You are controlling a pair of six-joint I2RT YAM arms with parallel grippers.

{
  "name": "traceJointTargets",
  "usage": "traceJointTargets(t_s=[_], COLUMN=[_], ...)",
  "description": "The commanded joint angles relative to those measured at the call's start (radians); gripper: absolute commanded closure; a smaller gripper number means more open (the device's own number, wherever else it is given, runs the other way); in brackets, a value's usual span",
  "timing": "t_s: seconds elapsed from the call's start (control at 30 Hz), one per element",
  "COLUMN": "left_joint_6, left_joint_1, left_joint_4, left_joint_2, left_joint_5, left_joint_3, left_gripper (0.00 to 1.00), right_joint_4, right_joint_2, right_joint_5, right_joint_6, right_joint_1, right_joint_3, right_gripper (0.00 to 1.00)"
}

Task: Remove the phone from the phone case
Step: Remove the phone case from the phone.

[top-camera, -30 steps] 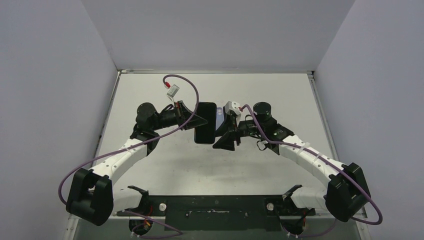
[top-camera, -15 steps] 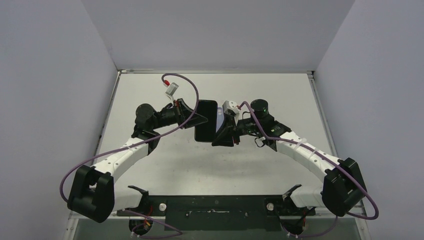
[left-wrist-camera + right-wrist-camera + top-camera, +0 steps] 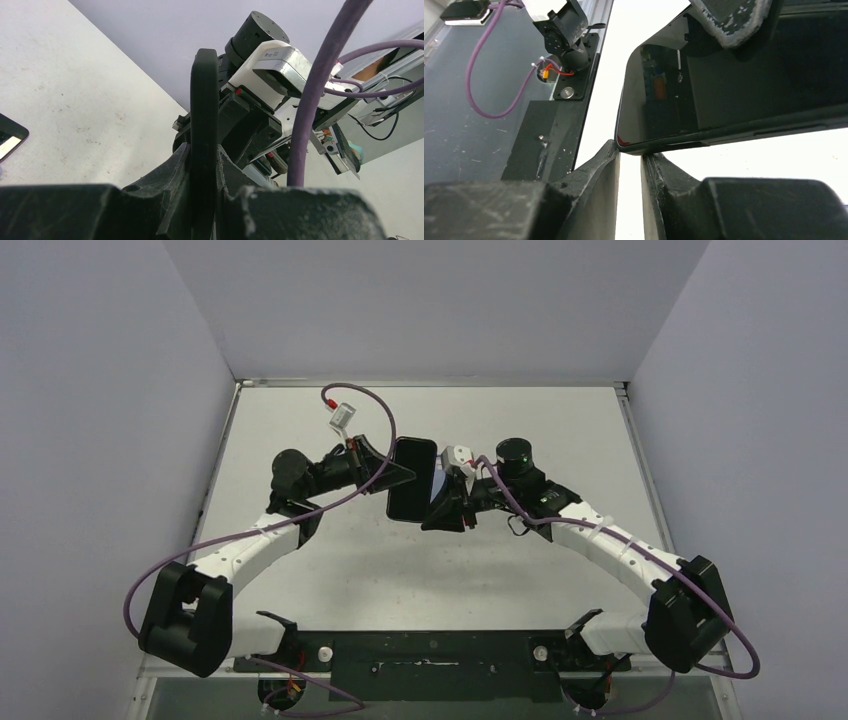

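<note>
The phone case point(image 3: 412, 480), black with the phone in it, hangs above the middle of the table. My left gripper point(image 3: 398, 478) is shut on its left long side. In the left wrist view the case point(image 3: 204, 90) stands edge-on, clamped between the jaws of the left gripper point(image 3: 204, 150). My right gripper point(image 3: 436, 505) meets the case's near right corner. In the right wrist view the phone's glossy screen point(image 3: 724, 90) faces the camera. The case's rounded corner point(image 3: 634, 146) is pinched at the tips of the right gripper point(image 3: 629, 150), whose jaws stand close together. A left finger point(image 3: 729, 20) presses on the screen from above.
The white tabletop point(image 3: 520, 420) has grey walls on three sides. Purple cables point(image 3: 370, 405) loop over both arms. A black base bar point(image 3: 430, 655) runs along the near edge. A dark glossy flat corner point(image 3: 10, 140) lies on the table at the left wrist view's left edge.
The right gripper has closed its jaws onto the case's corner and shifted slightly left and away from the bases. The left gripper kept its hold, and the case tilted a little.
</note>
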Motion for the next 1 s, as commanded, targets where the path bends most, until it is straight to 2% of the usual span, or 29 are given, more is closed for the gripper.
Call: traceJointTargets(t_s=[0.0,0.23,0.43,0.53,0.63,0.8,0.87,0.97], left_joint_6=[-0.161,-0.18,-0.175,-0.106,0.023,0.112,0.128,0.116], left_joint_1=[-0.054,-0.054,-0.054,-0.046,-0.033,-0.016,-0.013,-0.013], left_joint_4=[0.134,0.138,0.133,0.062,-0.073,-0.102,-0.097,-0.037], left_joint_2=[-0.01,-0.018,-0.033,-0.044,-0.058,-0.056,-0.054,-0.048], left_joint_5=[0.041,0.046,0.045,0.04,0.019,-0.008,-0.019,-0.027], left_joint_3=[0.011,-0.001,-0.009,-0.001,0.027,0.068,0.074,0.072], left_gripper=[1.0,1.0,1.0,1.0,1.0,1.0,1.0,1.0], right_joint_4=[0.066,0.07,0.112,0.087,0.05,0.026,0.007,-0.023], right_joint_2=[0.034,0.047,0.036,0.029,0.001,-0.088,-0.121,-0.146], right_joint_5=[0.228,0.351,0.334,0.28,0.246,0.181,0.15,0.111], right_joint_6=[-0.188,-0.251,-0.21,-0.176,-0.154,-0.106,-0.09,-0.06], right_joint_1=[0.006,0.006,0.005,-0.001,-0.017,-0.052,-0.054,-0.055], right_joint_3=[0.074,0.096,0.074,0.073,0.053,-0.019,-0.034,-0.041], right_gripper=[1.0,1.0,1.0,1.0,0.88,0.57,0.5,0.45])
